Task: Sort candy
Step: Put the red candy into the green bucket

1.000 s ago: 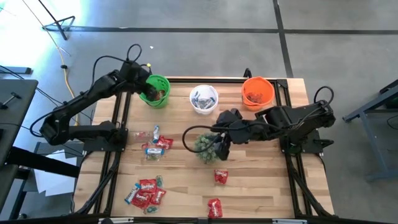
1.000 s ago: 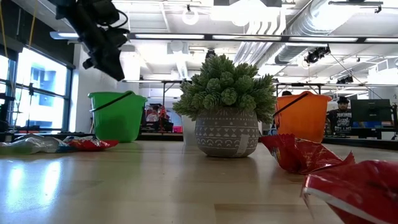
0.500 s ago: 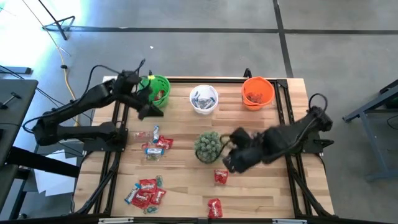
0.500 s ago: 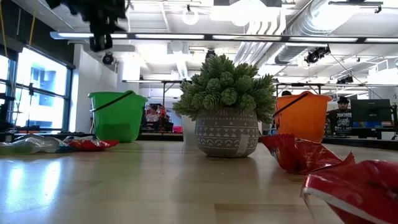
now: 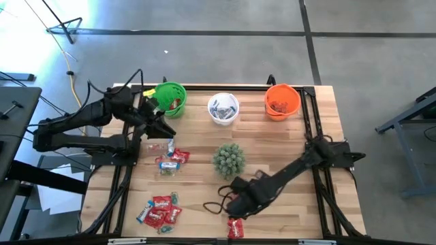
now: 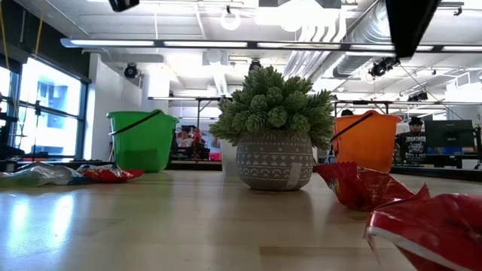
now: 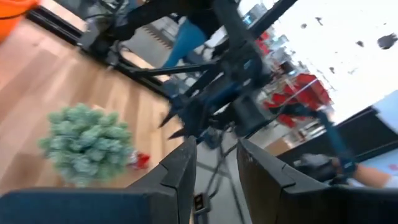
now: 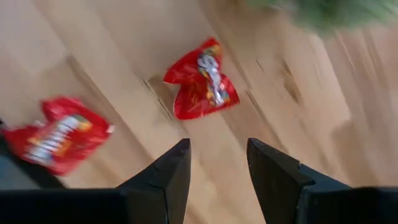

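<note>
While your right gripper [image 8: 217, 165], fingers spread and empty, has swung down past the potted plant [image 5: 229, 158] onto two red candies [image 8: 202, 79], your left gripper [image 5: 162, 124], also spread, has left the green cup [image 5: 171, 99].

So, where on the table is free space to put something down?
Bare wood lies between the white cup and the plant, and right of the plant below the orange cup. The left side is crowded with candy, and the right gripper hangs over the near middle.
</note>
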